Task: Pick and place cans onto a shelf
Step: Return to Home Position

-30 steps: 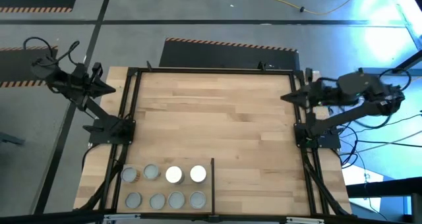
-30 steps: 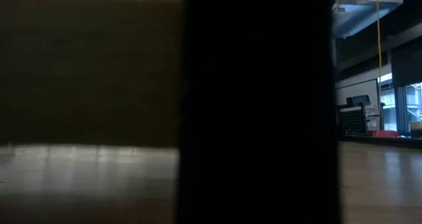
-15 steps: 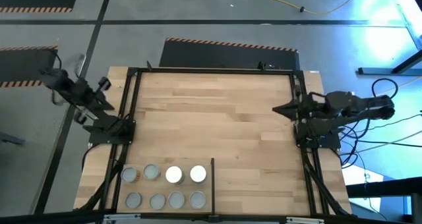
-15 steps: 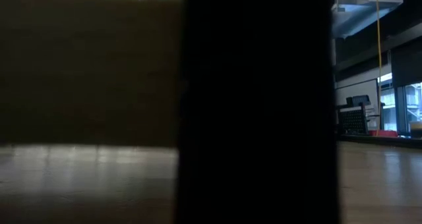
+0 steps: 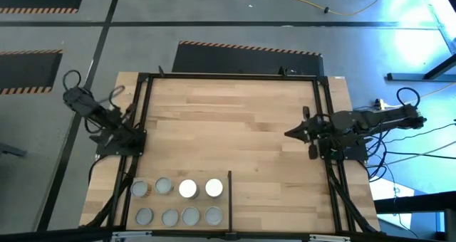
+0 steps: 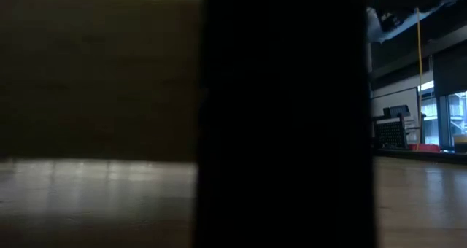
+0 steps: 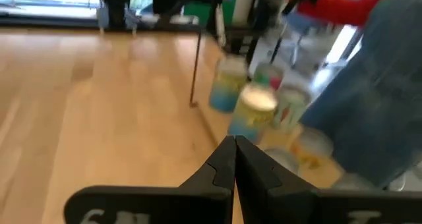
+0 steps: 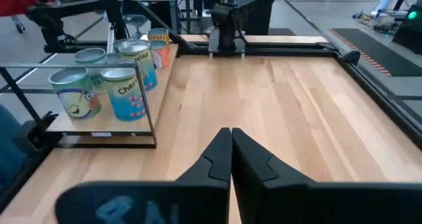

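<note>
On the wooden table (image 5: 235,128), 8 cans (image 5: 188,188) stand in 2 rows on the shelf (image 5: 229,199) at a left-side corner, with the left gripper (image 7: 234,145) and right gripper (image 5: 288,134) at opposite edges, fingers closed and empty.

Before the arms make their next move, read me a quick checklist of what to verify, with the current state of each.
1. Eight small upright cylindrical cans standing on the pale wooden shelf with the black metal frame: ok.
2. No can left on the planked wooden tabletop: ok.
3. Jaws of the left dark arm shut and empty: ok.
4. Jaws of the right dark arm shut and empty: ok.
5. Arms clear of the shelf: ok, left folded at the table's left edge, right at its right edge.
6. Space beside the shelf free: not ok, what looks like a person in blue denim is close by it.
</note>
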Controlling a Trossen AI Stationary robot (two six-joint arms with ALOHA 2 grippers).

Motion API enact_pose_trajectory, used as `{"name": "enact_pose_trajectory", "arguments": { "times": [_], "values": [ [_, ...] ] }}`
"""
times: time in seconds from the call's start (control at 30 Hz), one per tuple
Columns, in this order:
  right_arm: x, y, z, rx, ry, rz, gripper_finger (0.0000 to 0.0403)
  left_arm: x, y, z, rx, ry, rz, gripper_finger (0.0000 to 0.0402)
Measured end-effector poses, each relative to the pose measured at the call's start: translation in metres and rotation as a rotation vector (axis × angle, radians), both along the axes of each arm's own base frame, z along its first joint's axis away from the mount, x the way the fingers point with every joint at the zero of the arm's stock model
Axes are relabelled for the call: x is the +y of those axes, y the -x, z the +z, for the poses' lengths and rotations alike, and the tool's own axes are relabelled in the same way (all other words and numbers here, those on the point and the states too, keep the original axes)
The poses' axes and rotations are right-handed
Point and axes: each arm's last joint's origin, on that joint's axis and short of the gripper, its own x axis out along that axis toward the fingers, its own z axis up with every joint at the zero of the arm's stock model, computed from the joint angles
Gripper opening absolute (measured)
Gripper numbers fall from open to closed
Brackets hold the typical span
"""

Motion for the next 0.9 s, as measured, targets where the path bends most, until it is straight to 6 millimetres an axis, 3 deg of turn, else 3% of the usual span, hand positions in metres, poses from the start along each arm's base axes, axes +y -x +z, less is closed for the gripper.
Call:
{"name": "enact_pose_trajectory", "arguments": {
  "times": [0.17, 0.5, 0.7, 0.9],
  "values": [
    [0.001, -0.006, -0.021, -0.034, 0.012, 0.005, 0.0008, -0.007, -0.009, -0.014, 0.029, -0.085, -0.033, 0.0000],
    [0.003, -0.012, -0.054, -0.148, -0.041, 0.016, 0.0009, -0.007, -0.009, -0.005, -0.041, -0.047, -0.052, 0.0000],
    [0.003, -0.012, -0.062, -0.131, -0.009, 0.020, 0.0009, -0.009, -0.010, 0.013, -0.236, -0.022, -0.070, 0.0000],
    [0.003, -0.011, -0.066, -0.107, 0.035, 0.028, 0.0009, -0.012, -0.018, 0.006, -0.264, -0.100, -0.029, 0.0000]
  ]
}}
